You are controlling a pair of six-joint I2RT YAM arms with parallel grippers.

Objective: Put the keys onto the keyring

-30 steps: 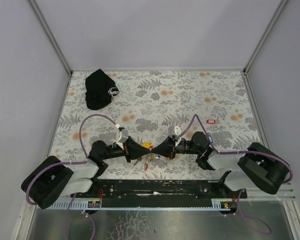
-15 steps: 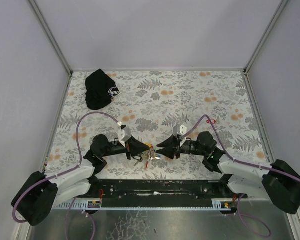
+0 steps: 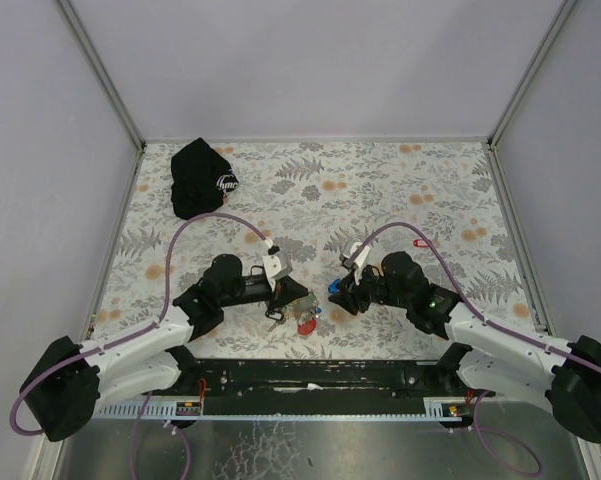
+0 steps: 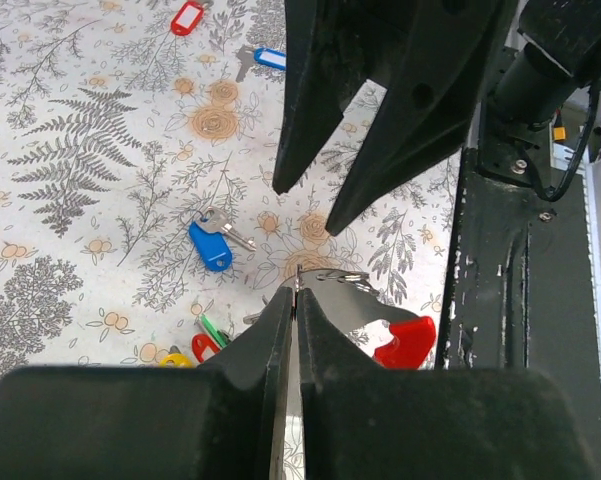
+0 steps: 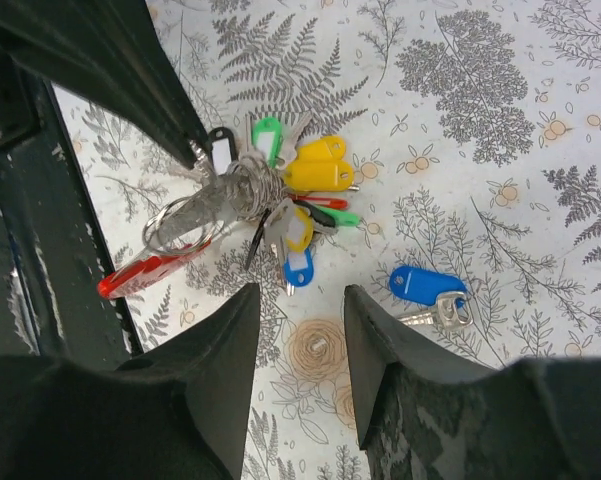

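- Our left gripper (image 4: 296, 290) is clamped on the keyring (image 5: 215, 200), with the keys (image 5: 305, 175) bunched against it, near the table's (image 3: 380, 190) near edge.
- Our right gripper (image 5: 300, 305) hangs half-spread and empty beside a loose blue-tagged key (image 5: 420, 286).

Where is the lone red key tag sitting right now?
In the top view, the red key tag lies on the table's right half, beside the purple cable of the right arm, far from the key bunch at the left end effector.

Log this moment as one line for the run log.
left tool: shut on keyring | right tool: open, holding nothing | blue-tagged key: loose, off the ring
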